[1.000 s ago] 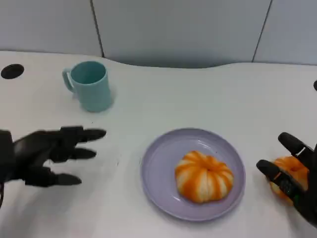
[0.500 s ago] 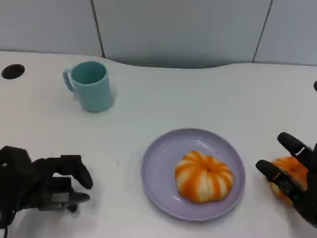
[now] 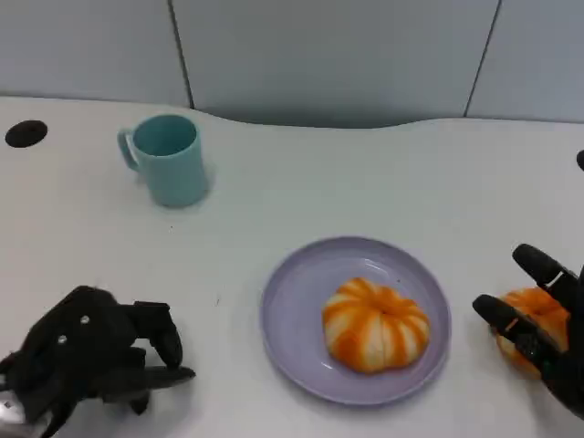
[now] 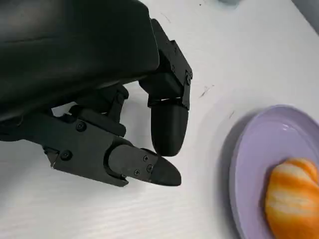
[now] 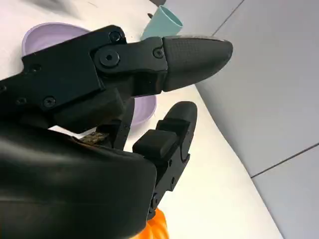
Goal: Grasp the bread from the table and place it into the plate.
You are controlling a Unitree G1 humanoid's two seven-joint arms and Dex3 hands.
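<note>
While your right hand sits at the lower right edge of the head view, it covers much of a second orange-and-white striped bread bun, so you cannot tell whether its fingers actually grip that bun or only rest around it; they are spread across its near side and the bun lies on the white surface, just beside the plate and not in it. Your right wrist view shows only a sliver of that bun under the black shell, too little to settle the matter.

Your left hand is cut off by the lower left corner of the head view. Its fingers are curled in with nothing between them, hanging just above the surface.

Compared with a second ago, your left hand has drawn back toward you and down: its fingers then reached out flat toward the plate, and now they are folded under. Your right hand and the bun beneath it lie as they did.

You have two buns: one round orange-and-white striped bread bun already rests inside the round lavender plate, a little right of centre, and the other is outside it by your right hand. One plate, and one teal ceramic mug standing upright well apart at the far left.
</note>
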